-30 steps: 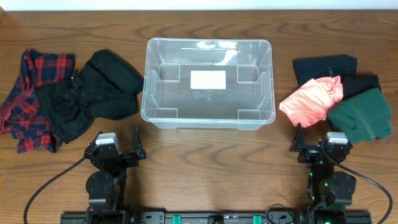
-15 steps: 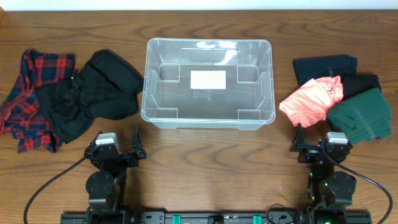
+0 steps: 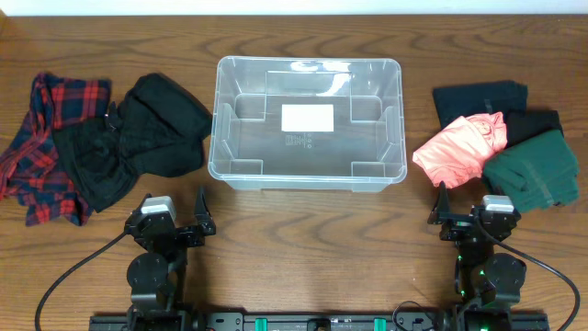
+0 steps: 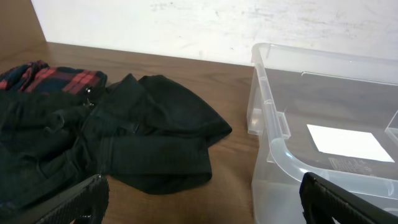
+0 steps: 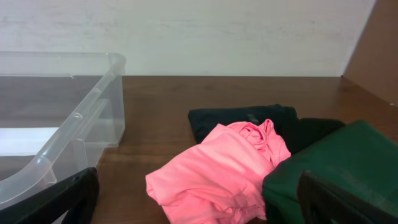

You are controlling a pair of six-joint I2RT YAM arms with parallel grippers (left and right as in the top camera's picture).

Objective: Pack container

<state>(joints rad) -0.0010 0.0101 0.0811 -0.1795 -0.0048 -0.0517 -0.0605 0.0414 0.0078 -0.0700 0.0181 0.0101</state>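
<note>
The clear plastic container (image 3: 217,138) stands empty at the middle of the table, a white label on its base. My left gripper (image 3: 175,207) rests open near the front edge, just below a heap of black clothes (image 3: 138,138). Its wrist view shows that black heap (image 4: 149,137) ahead on the left and the container's rim (image 4: 273,115) on the right. My right gripper (image 3: 464,207) also stands open, right below a folded pink garment (image 3: 459,147). In the right wrist view the pink garment (image 5: 217,165) lies directly ahead between the fingers, nothing held.
A red plaid shirt (image 3: 46,138) lies at the far left under the black heap. On the right, a dark green garment (image 3: 533,170), a dark navy one (image 3: 478,97) and a black one (image 3: 537,119) surround the pink piece. Bare wood (image 3: 312,239) spans between the two arms.
</note>
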